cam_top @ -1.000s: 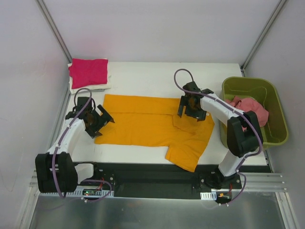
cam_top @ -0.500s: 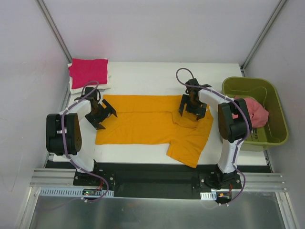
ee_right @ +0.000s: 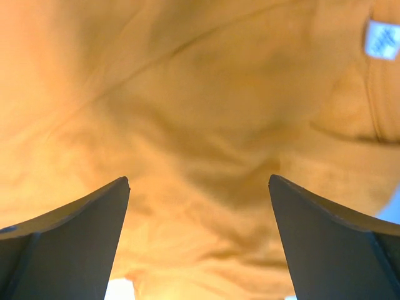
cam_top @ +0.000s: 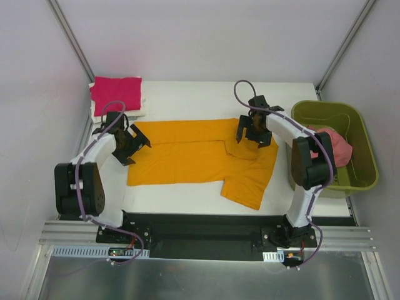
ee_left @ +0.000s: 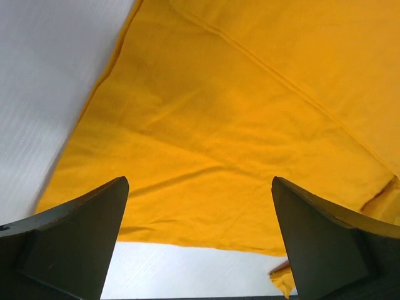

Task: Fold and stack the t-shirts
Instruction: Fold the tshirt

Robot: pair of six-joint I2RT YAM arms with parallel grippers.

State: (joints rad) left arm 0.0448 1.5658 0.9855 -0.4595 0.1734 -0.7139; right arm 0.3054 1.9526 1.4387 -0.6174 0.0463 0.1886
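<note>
Two arms reaching over worktop (cam_top: 187,100) | left pincer (cam_top: 135,149): apart, at left edge of orange-yellow t-shirt (cam_top: 187,159) | right pincer (cam_top: 253,135): apart, over its right end

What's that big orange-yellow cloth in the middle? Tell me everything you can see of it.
The orange-yellow t-shirt looks like soft plain cotton, lightly creased. It lies spread sideways on the white table, hem to the left, one sleeve pointing toward the near edge. A small white label shows at its right end. The open left gripper and right gripper hang over its ends.
</note>
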